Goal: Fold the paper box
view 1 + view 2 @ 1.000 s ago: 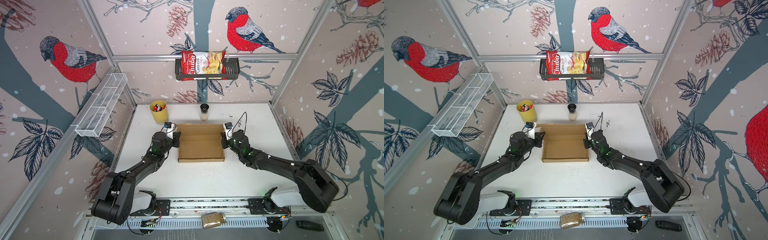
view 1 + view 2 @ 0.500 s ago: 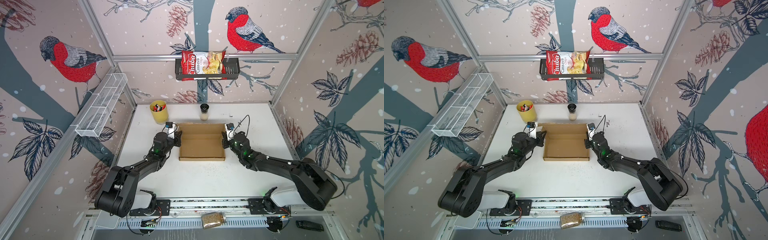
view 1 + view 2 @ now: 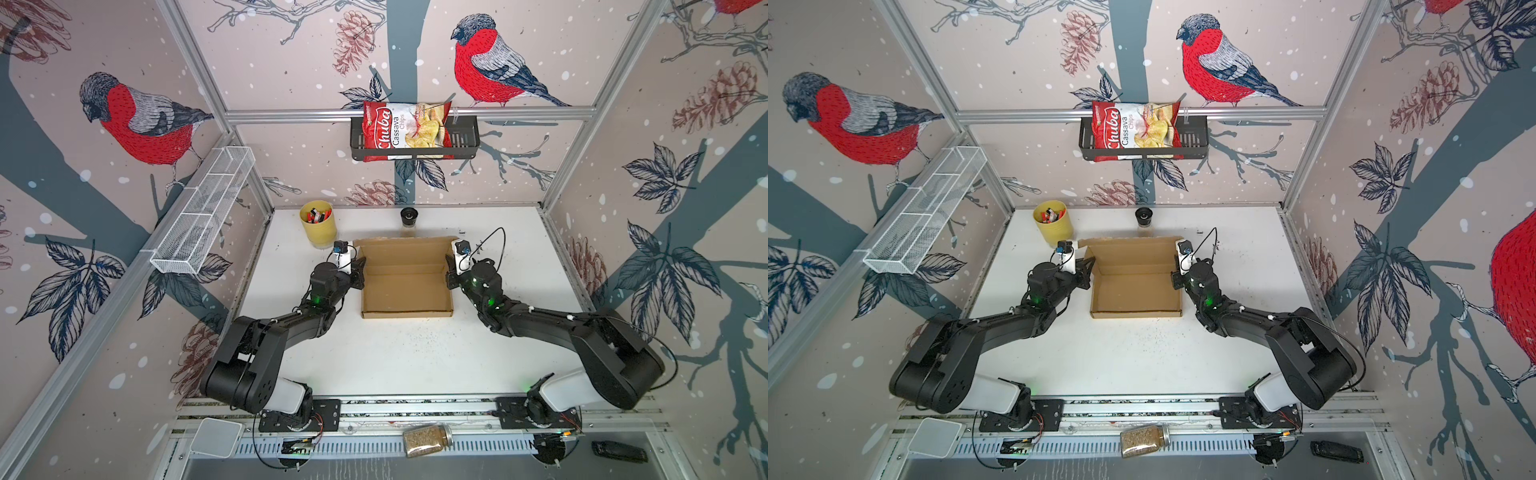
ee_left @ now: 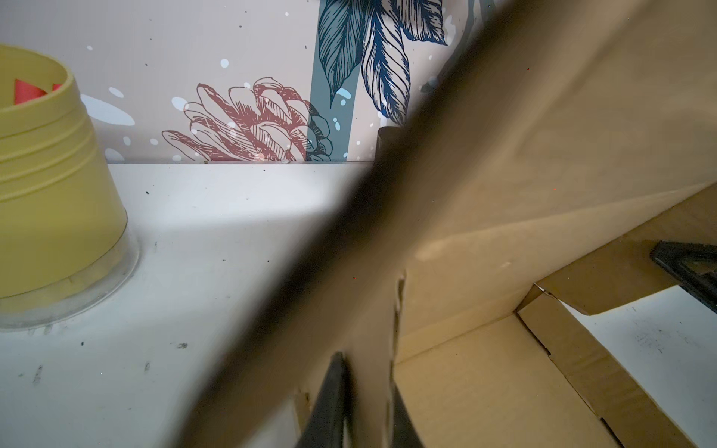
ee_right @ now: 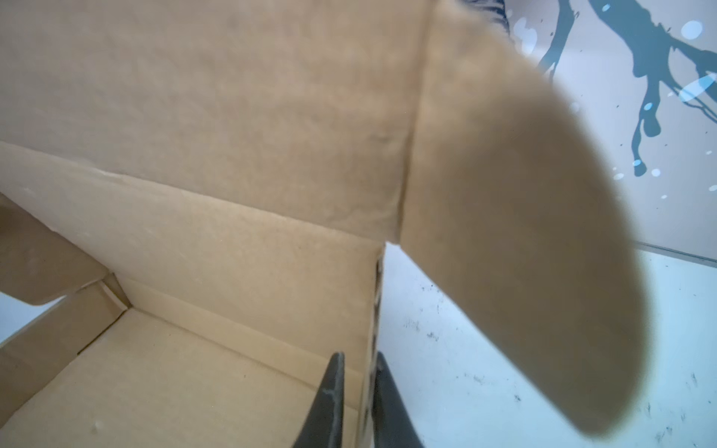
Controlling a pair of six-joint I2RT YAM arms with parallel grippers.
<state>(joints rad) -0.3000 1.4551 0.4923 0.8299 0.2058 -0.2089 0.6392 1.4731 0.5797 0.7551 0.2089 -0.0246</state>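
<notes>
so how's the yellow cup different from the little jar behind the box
The yellow cup is much wider than the small jar. The cup is open-topped with red and black items inside; the jar is closed by a black lid. The cup stands off the paper box's far left corner; the jar behind the middle of its far edge. Both stand upright on the white table.

Two black jointed arms (image 3: 291, 324) on white bases (image 3: 286, 395), small green lights (image 3: 316, 297), thin black cables (image 3: 503, 241) at the wrists
</notes>
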